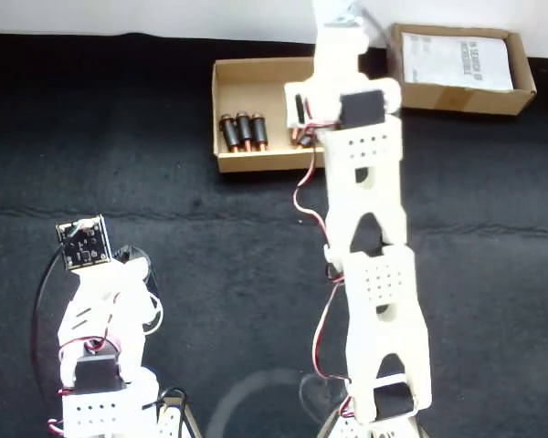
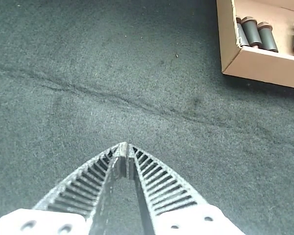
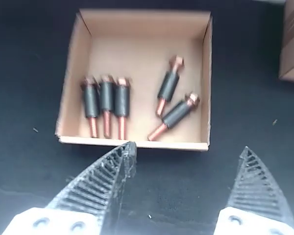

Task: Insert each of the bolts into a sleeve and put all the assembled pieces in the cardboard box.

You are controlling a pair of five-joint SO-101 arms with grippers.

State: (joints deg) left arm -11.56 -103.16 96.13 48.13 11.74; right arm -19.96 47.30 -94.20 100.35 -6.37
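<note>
While the black-clothed table point(image 1: 210, 274) is being viewed from above, the right arm point(image 1: 374, 274) is being held stretched toward the cardboard box point(image 1: 221, 119) at the far side. The left arm point(image 1: 100, 319) is being held folded near the front edge, well apart from it. A second box point(image 1: 466, 99), with a printed sheet point(image 1: 457, 57) lying in it, is being shown near the first.

The right gripper point(image 3: 188, 147) is being held spread wide with nothing between its fingers, just short of the cardboard box's near wall. The left gripper point(image 2: 126, 144) is being held pressed together, tips touching and gripping nothing, above bare cloth.

Five assembled pieces are lying inside the cardboard box: a trio point(image 3: 107, 100) side by side and touching, then a tilted piece point(image 3: 169, 88) and a second tilted piece point(image 3: 178, 113) toward the opposite wall. Each is being judged small, rigid, dense for its bulk and round enough to roll, with the bare thread likely slippery. The middle of the dark sleeve, pinched across its width, is being judged the best place for a grasp.

All five pieces are being revealed by the right wrist view, whereas in the high view the tilted two are being largely covered by the right arm. Both arms' postures and the second box are being supplied by the high view, and one box corner with a few sleeve ends is being caught by the left wrist view.
</note>
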